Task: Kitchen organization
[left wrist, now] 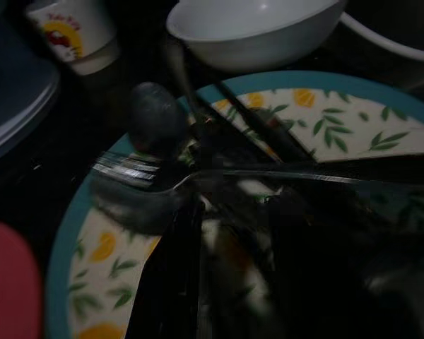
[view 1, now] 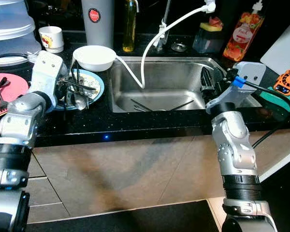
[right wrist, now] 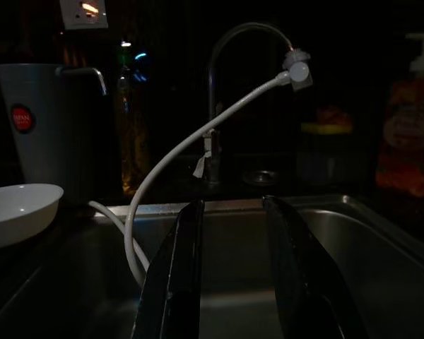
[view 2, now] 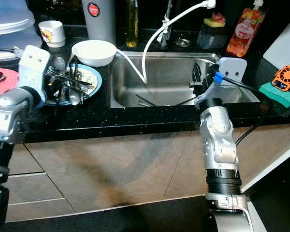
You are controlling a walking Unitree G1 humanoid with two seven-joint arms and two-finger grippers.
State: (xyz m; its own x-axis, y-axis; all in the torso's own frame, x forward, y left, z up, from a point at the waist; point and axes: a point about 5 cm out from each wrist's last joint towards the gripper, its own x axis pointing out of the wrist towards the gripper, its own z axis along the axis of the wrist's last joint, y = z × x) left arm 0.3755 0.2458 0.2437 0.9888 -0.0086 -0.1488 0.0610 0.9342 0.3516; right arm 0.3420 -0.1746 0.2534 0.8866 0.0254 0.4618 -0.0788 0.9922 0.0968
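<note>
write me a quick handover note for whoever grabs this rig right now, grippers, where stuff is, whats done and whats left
Left gripper: over the blue-rimmed plate on the counter left of the sink, fingers among the piled cutlery; grip unclear.
Right gripper: open, empty, hovering at the sink's right end.
White bowl sits behind the plate at the sink's corner. A few utensils already lie in the sink; white hose hangs into it.
Done: little, judging by the pile.
Left: cutlery, plate and bowl remain on the counter.

Arms: silver jointed segments, black ribbed collars. White boxy wrist housings. Right arm (view 1: 234, 145): blue connector, black cable. Right gripper (right wrist: 233, 275): two long black fingers.
</note>
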